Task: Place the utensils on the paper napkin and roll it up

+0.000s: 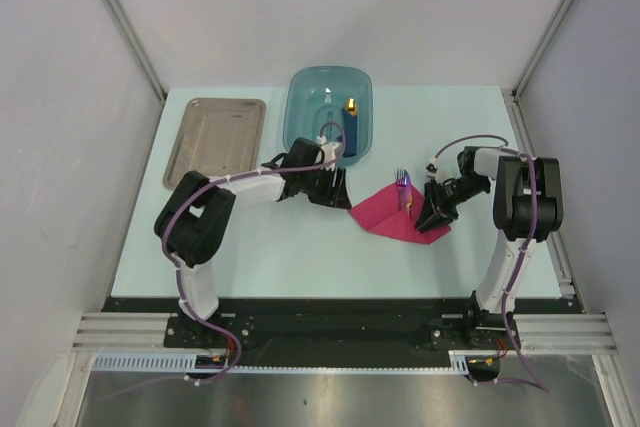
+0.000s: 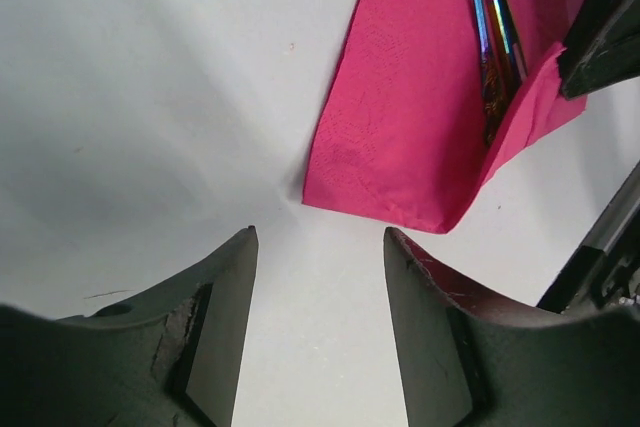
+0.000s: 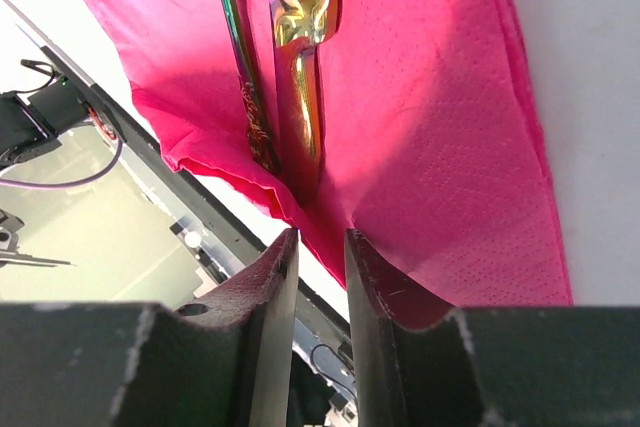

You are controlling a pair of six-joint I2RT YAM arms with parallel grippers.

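Closest to the lens, my right gripper (image 3: 322, 242) pinches a raised fold of the paper napkin (image 3: 430, 147), jaws drawn nearly together on the pink edge at bottom centre of the right wrist view. On the sheet lie the utensils (image 3: 300, 97), side by side and touching, their long axis running from the fold straight up the frame. Seen from above, the napkin sits as a diamond right of centre on the table (image 1: 250, 237), with the tines pointing to the top of the frame, just past its upper corner. My left gripper (image 2: 320, 237) hovers beside the sheet's left corner, jaws wide apart, holding nothing. Further to the upper left stand a teal basin (image 1: 300, 97) and a metal tray (image 1: 215, 142). The risk, as I judge it: the pinch takes only thin paper, so a hard pull could tear it or drag the sheet. Nothing pins the utensils either, so they could slide out as the fold lifts.
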